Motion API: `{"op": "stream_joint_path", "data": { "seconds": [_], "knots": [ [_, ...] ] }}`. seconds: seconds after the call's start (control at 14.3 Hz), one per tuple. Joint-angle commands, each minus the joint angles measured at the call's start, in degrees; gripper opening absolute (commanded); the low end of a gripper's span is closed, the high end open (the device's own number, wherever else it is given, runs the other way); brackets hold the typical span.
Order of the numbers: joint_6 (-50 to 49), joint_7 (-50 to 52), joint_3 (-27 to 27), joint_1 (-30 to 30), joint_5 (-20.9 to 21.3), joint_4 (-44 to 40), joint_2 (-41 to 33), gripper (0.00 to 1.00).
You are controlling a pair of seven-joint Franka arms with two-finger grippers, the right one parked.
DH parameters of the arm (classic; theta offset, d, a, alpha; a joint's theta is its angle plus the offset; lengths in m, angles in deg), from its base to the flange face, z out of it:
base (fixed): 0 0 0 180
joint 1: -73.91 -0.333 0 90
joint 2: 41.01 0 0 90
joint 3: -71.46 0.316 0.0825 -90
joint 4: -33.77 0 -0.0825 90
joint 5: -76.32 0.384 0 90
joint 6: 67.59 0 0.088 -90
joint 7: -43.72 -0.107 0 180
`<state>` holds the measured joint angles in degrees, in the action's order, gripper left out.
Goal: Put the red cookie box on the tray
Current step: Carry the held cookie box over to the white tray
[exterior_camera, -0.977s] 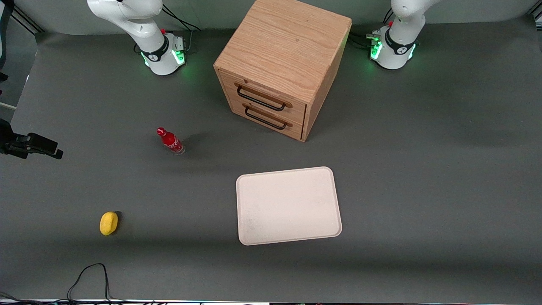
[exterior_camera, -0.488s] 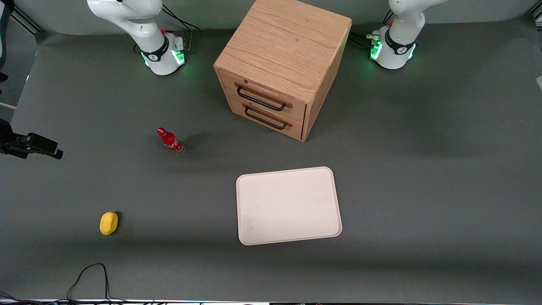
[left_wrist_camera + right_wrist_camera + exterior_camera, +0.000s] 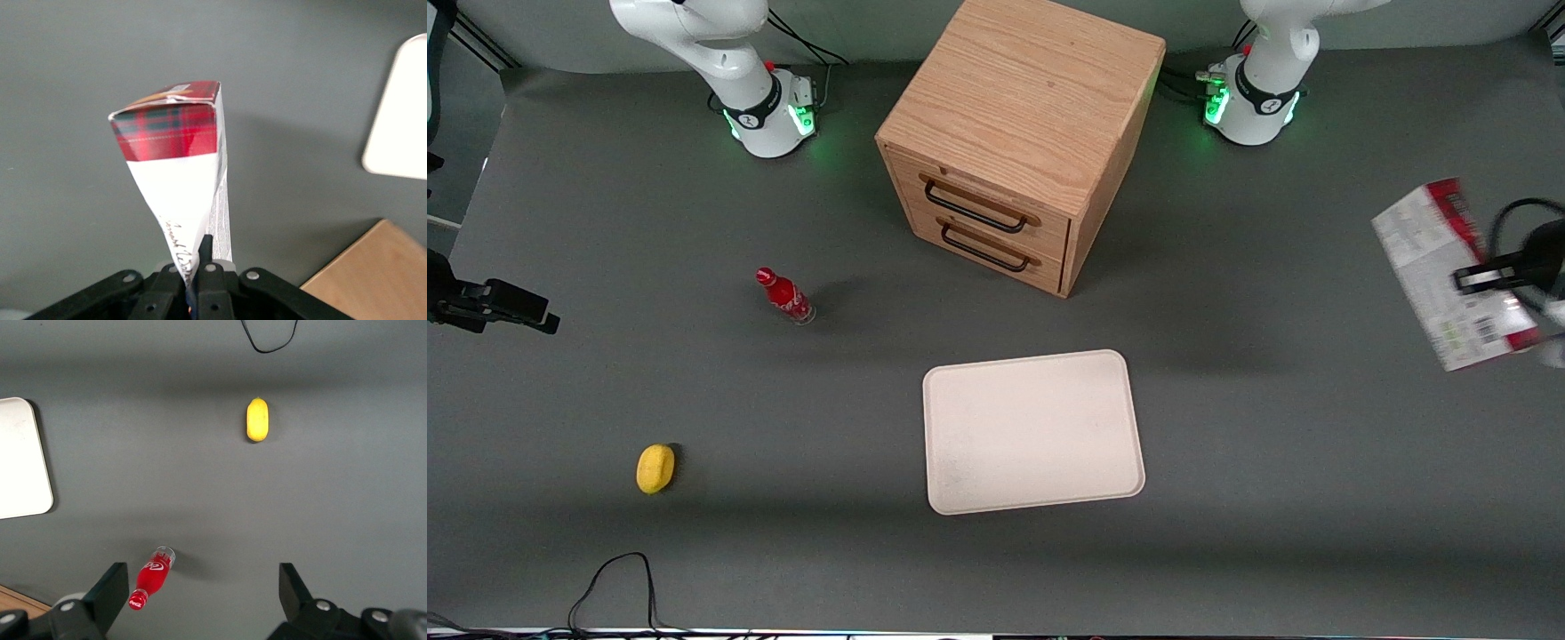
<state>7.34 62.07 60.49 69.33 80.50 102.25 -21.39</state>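
The red cookie box (image 3: 1432,258) hangs in the air above the table at the working arm's end, well off sideways from the tray (image 3: 1032,431). My left gripper (image 3: 1489,277) is shut on it, clamping the thin carton across its broad pale printed face. In the left wrist view the box (image 3: 177,187) sticks out from the gripper (image 3: 197,257), with its red tartan end farthest from the fingers. A corner of the cream-white tray (image 3: 400,120) shows there too. The tray lies flat on the mat in front of the wooden cabinet (image 3: 1023,116), with nothing on it.
The cabinet has two drawers, both closed, and its corner (image 3: 360,277) shows in the left wrist view. A small red bottle (image 3: 785,297) lies toward the parked arm's end. A yellow lemon-like object (image 3: 655,468) lies nearer the front camera. A black cable (image 3: 609,582) lies at the table's near edge.
The left gripper and the box it holds have come into the front view from the working arm's end. Earlier they were out of that view. Nothing else has moved.
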Motion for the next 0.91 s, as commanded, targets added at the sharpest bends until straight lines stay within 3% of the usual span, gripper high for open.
{"op": "stream_joint_path", "data": {
  "seconds": [0.0, 0.28, 0.84],
  "knots": [
    [4.5, 9.8, -4.1, 2.5, -0.6, -2.4, 4.8, 0.00],
    [15.0, 21.5, -7.2, 10.4, -0.8, -5.6, 13.9, 0.00],
    [34.7, 21.4, -6.8, 18.8, 2.8, -8.1, 31.1, 0.00]
  ]
}}
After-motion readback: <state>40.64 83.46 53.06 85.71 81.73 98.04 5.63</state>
